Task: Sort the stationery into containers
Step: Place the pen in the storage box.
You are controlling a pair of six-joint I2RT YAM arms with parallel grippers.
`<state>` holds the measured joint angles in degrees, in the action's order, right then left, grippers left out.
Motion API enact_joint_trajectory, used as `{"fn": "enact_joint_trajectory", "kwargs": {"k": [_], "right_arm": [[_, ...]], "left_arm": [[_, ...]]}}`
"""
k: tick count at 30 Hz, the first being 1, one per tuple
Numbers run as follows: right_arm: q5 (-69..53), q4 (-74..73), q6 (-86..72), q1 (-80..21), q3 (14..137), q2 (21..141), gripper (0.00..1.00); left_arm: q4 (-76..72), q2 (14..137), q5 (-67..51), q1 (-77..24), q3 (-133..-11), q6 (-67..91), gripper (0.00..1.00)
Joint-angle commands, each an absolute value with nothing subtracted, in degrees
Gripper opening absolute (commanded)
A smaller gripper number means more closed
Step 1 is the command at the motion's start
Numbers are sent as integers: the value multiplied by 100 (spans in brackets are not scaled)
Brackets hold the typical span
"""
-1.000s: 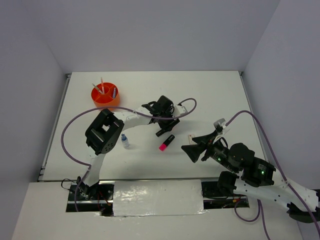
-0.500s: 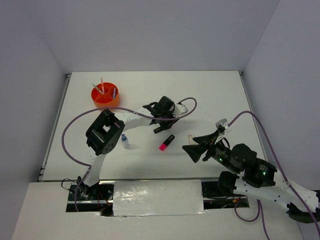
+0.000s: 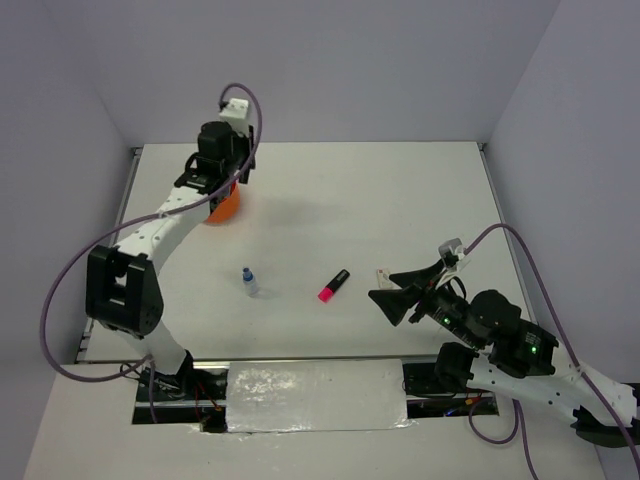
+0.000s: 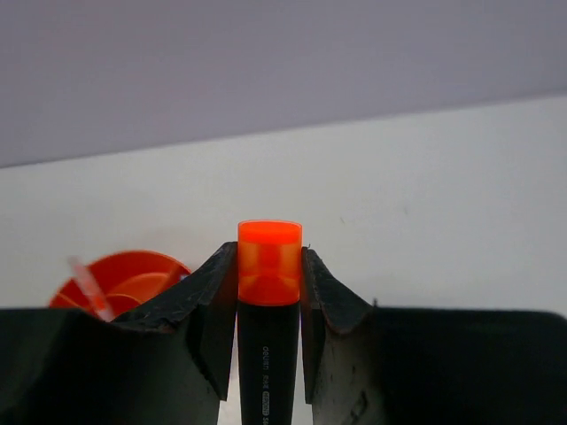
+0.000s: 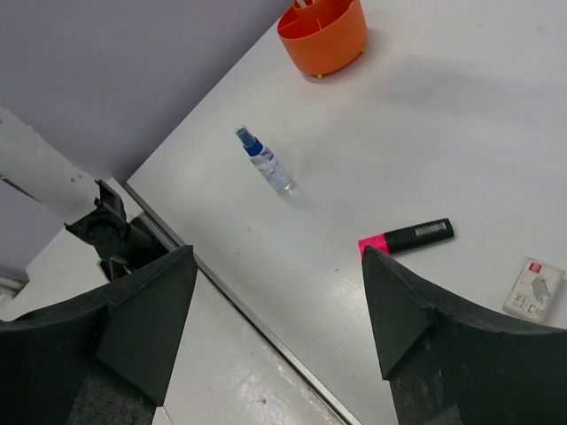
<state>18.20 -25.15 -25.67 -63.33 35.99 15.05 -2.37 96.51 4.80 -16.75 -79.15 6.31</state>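
My left gripper (image 3: 213, 188) is shut on a black highlighter with an orange cap (image 4: 269, 266), held cap-forward just above and beside the round orange organiser (image 3: 226, 206). The organiser's rim (image 4: 124, 279) shows low on the left in the left wrist view, with a pen standing in it. My right gripper (image 3: 395, 300) is open and empty, hovering over the near table; in its own view (image 5: 276, 257) nothing lies between its fingers. A pink-capped black highlighter (image 3: 333, 285) (image 5: 407, 237) and a blue-capped clear bottle (image 3: 248, 281) (image 5: 266, 164) lie on the table.
A small beige eraser (image 3: 381, 273) (image 5: 534, 288) lies just left of my right gripper. The organiser (image 5: 322, 35) stands at the far left near the back wall. The table's near edge has a metal strip (image 5: 266, 332).
My left arm has swung from the table's middle to the far left, carrying the orange-capped highlighter to the organiser. The right arm has barely moved.
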Motion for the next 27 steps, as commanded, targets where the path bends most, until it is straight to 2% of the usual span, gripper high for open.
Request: {"fn": "enact_joint_trajectory", "kwargs": {"k": [1,7,11,16,27], "right_arm": [[1828,-2285,-2496,-6302,3551,1450,82],[1784,-2197,-2452,-6310,3551,1608,82],[1802,-2171,-2391,-6302,3551,1687,82],[1793,-2031,-2320,-6310,3481,1907,82],[1521,-1573,-2057,-6302,3604,2584,82]], "left_arm": [[-870,9501,1766,-1566,-7910,1255,0],[-1387,9940,1995,-1398,-8191,1144,0],[-2335,10107,2057,-1275,-8121,862,0],[-2426,10494,1486,-1011,-8621,748,0],[-3190,11223,1626,-809,-8745,413,0]]}}
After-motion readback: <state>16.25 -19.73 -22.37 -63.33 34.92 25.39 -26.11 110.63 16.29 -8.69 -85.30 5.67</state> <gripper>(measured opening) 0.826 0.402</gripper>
